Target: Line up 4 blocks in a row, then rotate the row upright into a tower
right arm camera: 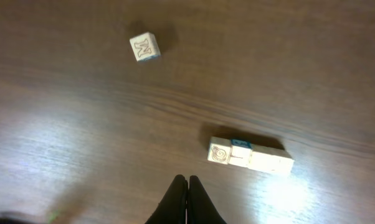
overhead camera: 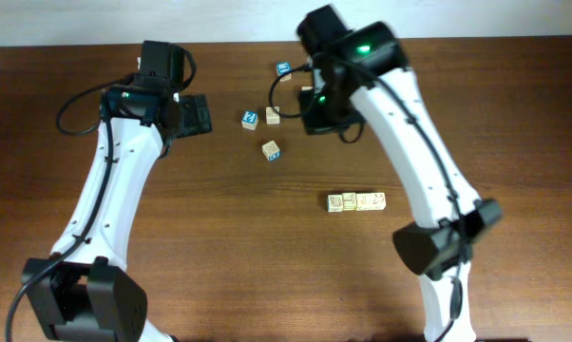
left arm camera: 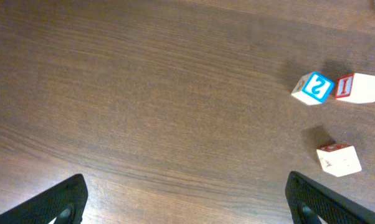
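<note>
The dark brown wood-grain table (overhead camera: 219,247) is running up to a pale strip (overhead camera: 58,19) at twelve o'clock. The row of pale natural-wood alphabet cubes (overhead camera: 357,201) is lying at four o'clock from centre, untouched. The left gripper (left arm camera: 184,186) is hanging spread wide over bare wood, while the right gripper (right arm camera: 187,182) is hovering pinched together, empty.

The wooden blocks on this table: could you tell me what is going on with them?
Neither arm holds a block right now. The left fingers hang wide open over the table. The right fingers are shut on nothing, hovering clear of a row of pale blocks, with loose blocks scattered beyond.
</note>
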### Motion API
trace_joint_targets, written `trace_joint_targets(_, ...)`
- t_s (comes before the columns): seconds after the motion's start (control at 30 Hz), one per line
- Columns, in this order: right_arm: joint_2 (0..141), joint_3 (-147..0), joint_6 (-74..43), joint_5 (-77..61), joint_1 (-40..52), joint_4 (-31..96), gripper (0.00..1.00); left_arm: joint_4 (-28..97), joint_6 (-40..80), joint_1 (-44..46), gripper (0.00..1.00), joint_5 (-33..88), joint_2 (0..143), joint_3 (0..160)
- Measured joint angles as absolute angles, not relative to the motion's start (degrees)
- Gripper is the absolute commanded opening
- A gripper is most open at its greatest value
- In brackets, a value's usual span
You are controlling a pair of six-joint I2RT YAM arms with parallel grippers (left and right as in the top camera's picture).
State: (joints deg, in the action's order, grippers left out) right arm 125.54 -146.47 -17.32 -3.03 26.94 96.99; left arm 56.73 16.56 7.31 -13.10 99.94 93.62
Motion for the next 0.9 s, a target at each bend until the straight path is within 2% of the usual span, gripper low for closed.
trace_joint_targets(0.1, 116.1, -146.0, -16.6, -3.0, 23.9, 97.0, 0.04, 57.9, 16.5, 7.3, 1.0, -13.1, 98.8, 94.4)
trace_joint_targets(0.23, 97.6, -131.7, -20.5, 0.0, 20.6, 97.0, 0.04, 58.0, 16.5, 7.3, 0.99, -13.1, 98.2, 94.6)
trace_joint_targets(0.4, 102.7, -97.9, -23.6, 0.9, 20.4, 72.8, 0.04, 55.2, 16.6, 7.3, 0.99, -13.1, 98.1, 94.8)
trace_joint_targets(0.5, 103.1, -87.4, -23.9, 0.8, 20.4, 61.0, 0.04, 55.0, 16.5, 7.3, 0.99, -13.1, 98.1, 94.9)
trace_joint_targets(0.57, 103.0, -83.8, -23.9, 0.4, 20.4, 55.9, 0.04, 54.9, 16.6, 7.3, 0.99, -13.1, 98.1, 94.9)
trace_joint_targets(0.9, 105.8, -83.2, -24.0, -0.1, 20.4, 54.5, 0.04, 54.8, 16.6, 7.3, 0.99, -13.1, 98.1, 94.9)
